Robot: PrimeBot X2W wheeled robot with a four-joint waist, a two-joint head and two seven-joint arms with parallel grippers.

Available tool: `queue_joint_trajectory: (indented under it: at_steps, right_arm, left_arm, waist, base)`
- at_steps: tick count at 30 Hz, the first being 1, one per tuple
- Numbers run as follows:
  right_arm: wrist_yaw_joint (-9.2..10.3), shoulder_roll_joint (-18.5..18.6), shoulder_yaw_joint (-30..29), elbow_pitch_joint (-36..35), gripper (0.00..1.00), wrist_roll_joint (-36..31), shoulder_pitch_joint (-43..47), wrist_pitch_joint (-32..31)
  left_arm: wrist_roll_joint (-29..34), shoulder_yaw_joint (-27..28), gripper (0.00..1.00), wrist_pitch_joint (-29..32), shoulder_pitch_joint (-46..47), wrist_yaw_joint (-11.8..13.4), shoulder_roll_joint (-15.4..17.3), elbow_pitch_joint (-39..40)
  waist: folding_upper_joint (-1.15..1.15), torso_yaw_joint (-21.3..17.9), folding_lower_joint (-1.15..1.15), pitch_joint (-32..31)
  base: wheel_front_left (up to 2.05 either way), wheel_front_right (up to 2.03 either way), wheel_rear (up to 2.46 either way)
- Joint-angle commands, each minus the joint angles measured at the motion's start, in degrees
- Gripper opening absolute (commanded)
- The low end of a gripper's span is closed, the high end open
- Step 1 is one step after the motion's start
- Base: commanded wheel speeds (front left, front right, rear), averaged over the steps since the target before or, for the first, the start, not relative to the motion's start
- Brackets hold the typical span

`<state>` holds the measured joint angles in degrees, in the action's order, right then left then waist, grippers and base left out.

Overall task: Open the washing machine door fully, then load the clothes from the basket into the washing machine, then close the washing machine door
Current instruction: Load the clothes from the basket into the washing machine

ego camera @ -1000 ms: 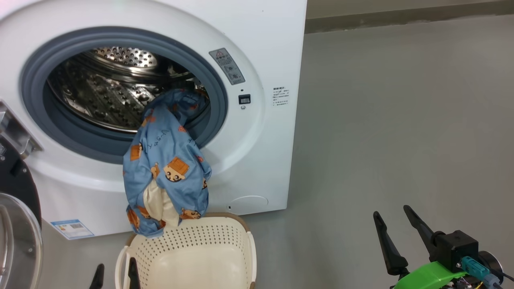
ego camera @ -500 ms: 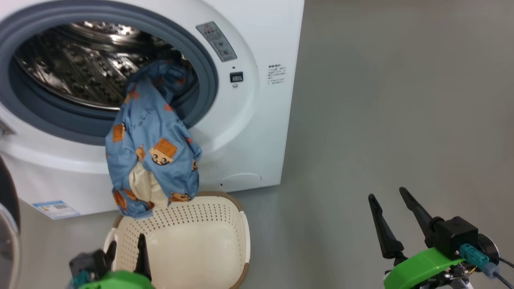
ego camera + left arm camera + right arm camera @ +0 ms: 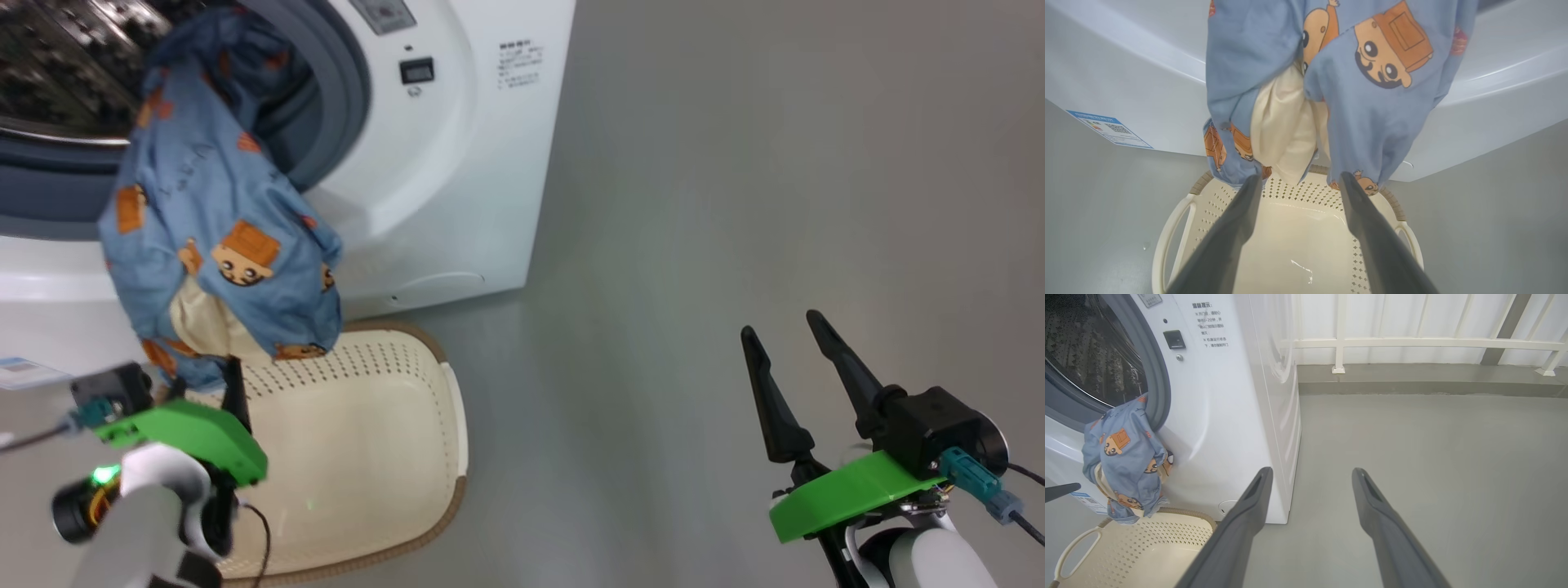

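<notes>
Blue cartoon-print clothes overhang the white washing machine's lip above the cream perforated basket. Left pincer and right pincer both spread wide.

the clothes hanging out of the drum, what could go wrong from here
1. Most of the clothes hang outside the washing machine, draped over the rubber ring; their weight could slide them out into the basket.
2. Closing the machine now would likely pinch fabric on that ring.
3. The left gripper, open just under the hanging end, might catch only a loose fold and leave the rest dangling.
</notes>
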<state>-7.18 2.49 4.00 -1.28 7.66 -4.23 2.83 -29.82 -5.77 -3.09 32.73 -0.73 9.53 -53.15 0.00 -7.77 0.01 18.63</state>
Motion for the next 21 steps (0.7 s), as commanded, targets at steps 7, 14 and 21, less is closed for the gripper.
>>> queue_joint_trajectory:
  at_steps: [7, 14, 21]
  right_arm:
    - [-0.31, 0.40, 1.58, -0.60, 1.00, 1.83, -3.18, 2.18]
    - [-0.31, 0.40, 1.67, 0.34, 1.00, 2.77, -4.54, 3.65]
    - [-0.31, 0.39, 2.39, 1.04, 1.00, 3.38, -5.94, 4.30]
  left_arm:
    - [-2.17, 2.73, 1.00, 1.30, 9.37, -2.05, 3.98, -6.56]
    - [-3.40, 3.95, 1.00, 0.76, 15.54, -1.91, 6.13, -12.21]
    - [-3.92, 4.39, 1.00, -1.17, 19.46, -1.50, 7.42, -15.65]
  waist:
    - [0.00, -4.24, -0.01, 8.44]
    - [0.00, -4.92, -0.01, 11.62]
    - [0.00, -5.21, -0.01, 13.32]
  base:
    - [0.00, 0.00, 0.00]
    - [0.00, 0.00, 0.00]
    - [0.00, 0.00, 0.00]
